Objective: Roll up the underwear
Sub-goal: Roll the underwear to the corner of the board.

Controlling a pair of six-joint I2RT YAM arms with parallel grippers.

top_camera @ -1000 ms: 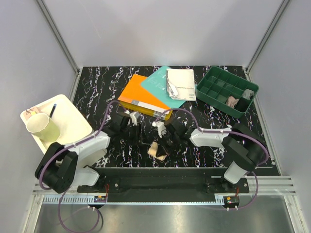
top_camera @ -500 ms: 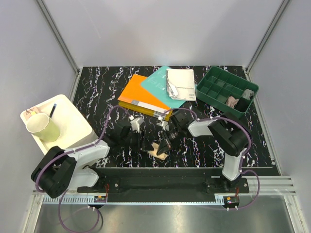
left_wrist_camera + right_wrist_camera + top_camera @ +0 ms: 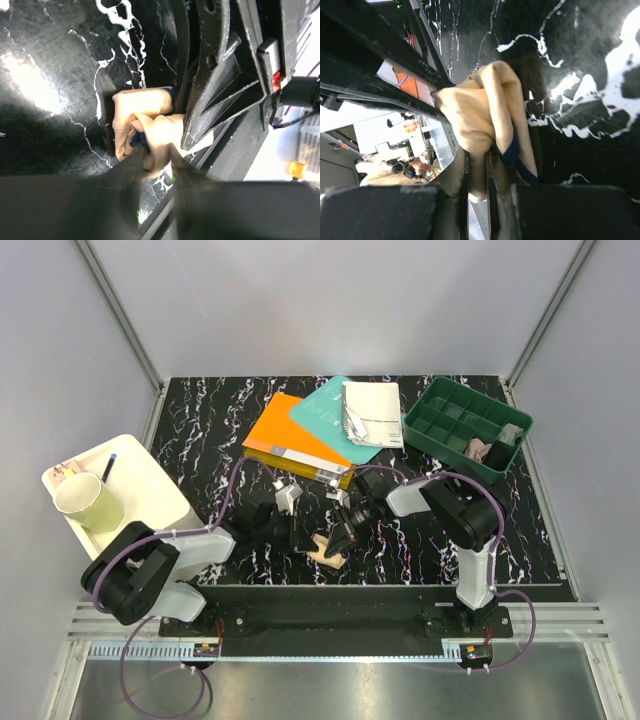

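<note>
The beige underwear (image 3: 325,549) with dark navy edging lies bunched on the black marble table near its front edge. My left gripper (image 3: 305,537) and right gripper (image 3: 339,537) meet over it from left and right. In the left wrist view the left gripper (image 3: 156,161) is shut on a fold of the beige underwear (image 3: 135,120). In the right wrist view the right gripper (image 3: 477,172) pinches the beige underwear (image 3: 480,110) between its pads. A light grey piece of fabric (image 3: 512,433) lies in the green tray; I cannot tell if it is the grey brief.
An orange book (image 3: 288,440), a teal book (image 3: 322,410) and a white spiral notebook (image 3: 372,412) lie at the back. A green compartment tray (image 3: 450,412) stands at the back right. A white tray (image 3: 135,475) with a cup (image 3: 88,502) is at the left.
Both grippers have closed in on the beige underwear. The left gripper moved right, the right arm folded inward. The bundle stayed near the front edge.
</note>
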